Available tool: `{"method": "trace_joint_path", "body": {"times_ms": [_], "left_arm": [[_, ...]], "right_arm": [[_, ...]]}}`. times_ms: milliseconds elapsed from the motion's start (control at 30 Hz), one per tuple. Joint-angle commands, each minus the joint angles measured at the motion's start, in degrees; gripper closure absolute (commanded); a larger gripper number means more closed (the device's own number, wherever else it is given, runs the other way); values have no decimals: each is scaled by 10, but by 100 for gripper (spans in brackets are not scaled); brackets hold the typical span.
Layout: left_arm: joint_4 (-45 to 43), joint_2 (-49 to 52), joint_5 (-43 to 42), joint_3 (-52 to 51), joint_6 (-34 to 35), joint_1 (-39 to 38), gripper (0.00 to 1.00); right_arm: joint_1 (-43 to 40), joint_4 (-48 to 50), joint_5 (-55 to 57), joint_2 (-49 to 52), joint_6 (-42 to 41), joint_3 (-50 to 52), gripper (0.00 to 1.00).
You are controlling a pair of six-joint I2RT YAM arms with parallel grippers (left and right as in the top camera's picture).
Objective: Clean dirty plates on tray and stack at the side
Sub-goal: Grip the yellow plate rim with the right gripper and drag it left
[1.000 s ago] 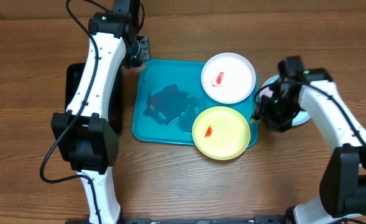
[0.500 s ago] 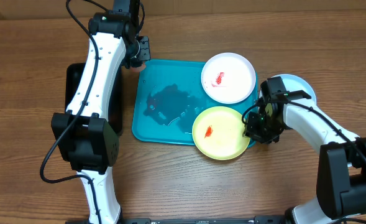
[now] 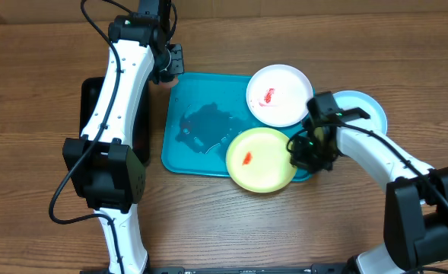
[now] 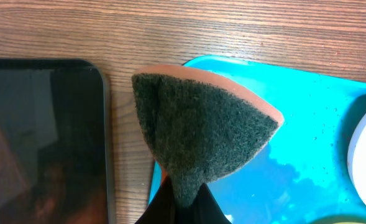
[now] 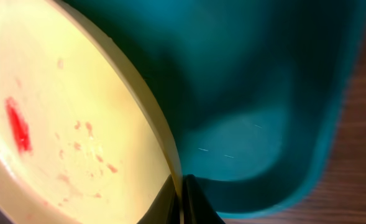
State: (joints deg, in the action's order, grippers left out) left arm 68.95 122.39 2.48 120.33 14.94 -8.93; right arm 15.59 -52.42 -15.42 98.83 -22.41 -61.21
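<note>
The turquoise tray (image 3: 197,125) holds a white plate (image 3: 279,95) with a red smear at its far right. A pale yellow-green plate (image 3: 258,160), also smeared red, overhangs the tray's near right corner. My right gripper (image 3: 295,150) is shut on that plate's right rim (image 5: 164,134), the edge pinched between the jaws (image 5: 181,202). A pale blue plate (image 3: 364,106) lies on the table right of the tray, partly behind my right arm. My left gripper (image 3: 168,74) hangs over the tray's far left corner, shut on a green-and-orange sponge (image 4: 198,127).
A black rectangular tray (image 3: 89,114) lies left of the turquoise one, mostly under my left arm; its glossy surface (image 4: 40,137) fills the left of the left wrist view. Wet patches darken the turquoise tray's middle (image 3: 204,125). Bare wooden table surrounds everything.
My right gripper moved left from the pale blue plate to the yellow-green plate, shut on its rim, and the plate slid slightly left. The left arm stayed still.
</note>
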Motion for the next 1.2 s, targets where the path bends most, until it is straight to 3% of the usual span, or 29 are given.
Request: {"method": "trace_joint_path", "body": {"times_ms": [0,233,700,867,1167], "left_arm": [[-3,-6,11,-2,9,-2,96],[0,-6,11,-2,7,-2,96],[10,-6,5,-2,3,-4,96],[22,-6,-25,-2,-38,-14,96],[33,-6,-46,-2,-86,-33,96]], "right_arm": [[43,21,19,-18,-63,-68,96],[112,116,49,28,-124,-112,96],[145,104,40,194,-117,-240,96],[145,104,33,214,-130,-240,74],[152,105,32,214,-232,-240,70]]}}
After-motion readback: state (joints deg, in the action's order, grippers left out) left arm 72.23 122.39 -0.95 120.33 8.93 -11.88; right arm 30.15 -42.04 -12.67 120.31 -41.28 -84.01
